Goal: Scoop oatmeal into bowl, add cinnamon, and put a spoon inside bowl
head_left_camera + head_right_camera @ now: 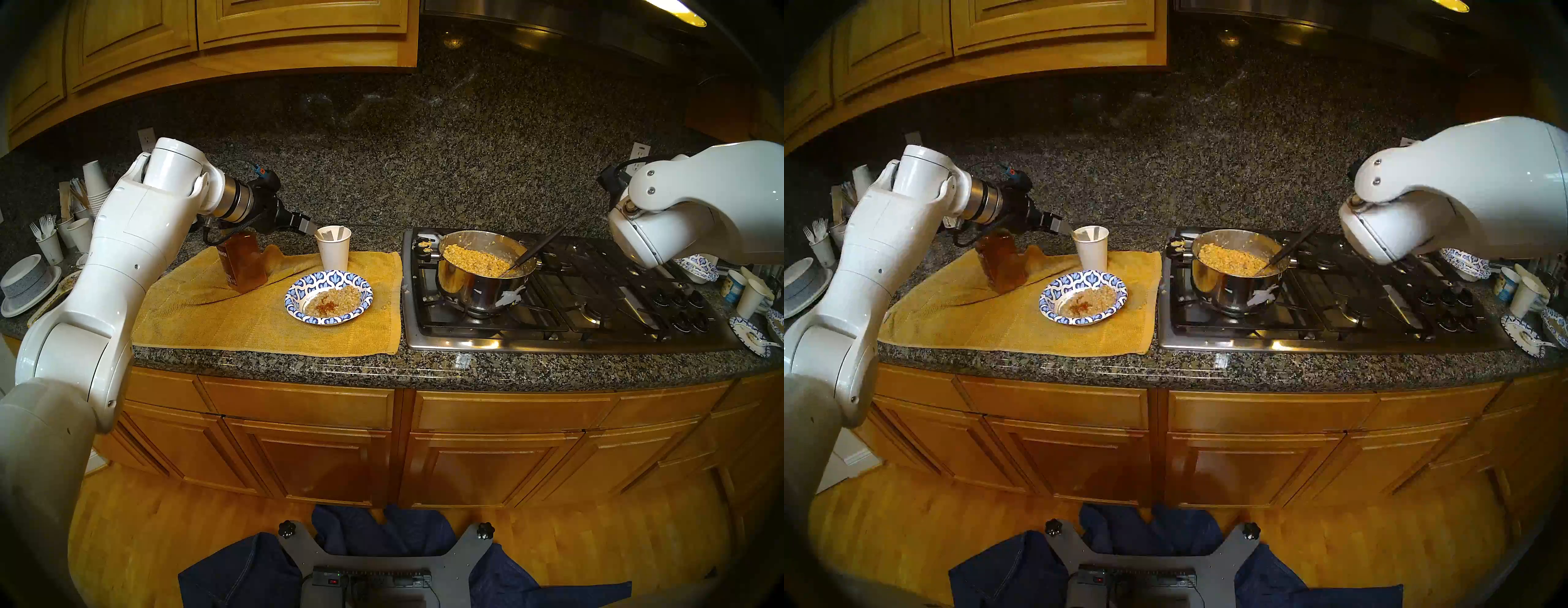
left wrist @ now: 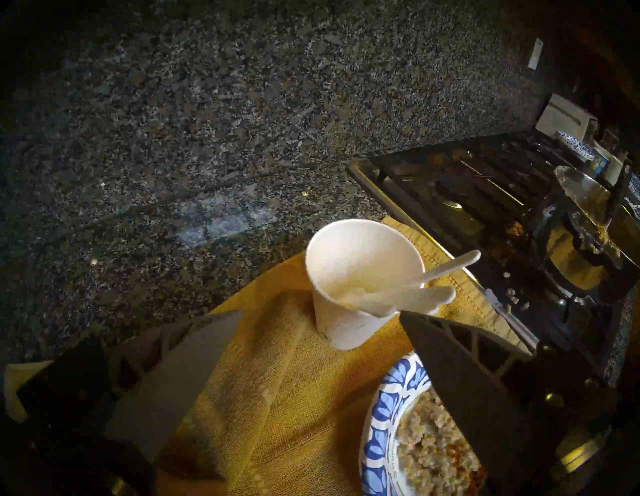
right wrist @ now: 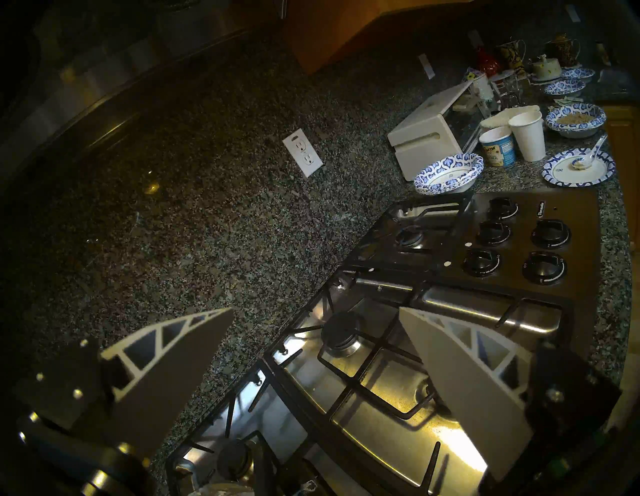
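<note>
A yellow towel [image 1: 271, 314] lies flat on the granite counter [image 1: 424, 365], left of the gas cooktop [image 1: 572, 297]. A white paper cup [image 1: 334, 248] stands upright on the far part of the towel. On the front left burner sits a steel pot [image 1: 479, 280] with a black-handled serving spoon [image 1: 534, 250] leaning in it. At the far left there are stacked grey-white bowls [image 1: 29, 282] and cups with plastic forks [image 1: 44, 227]. A white wall outlet [image 3: 302, 152] is on the backsplash, and a white toaster oven [image 3: 433, 131] stands right of the cooktop
</note>
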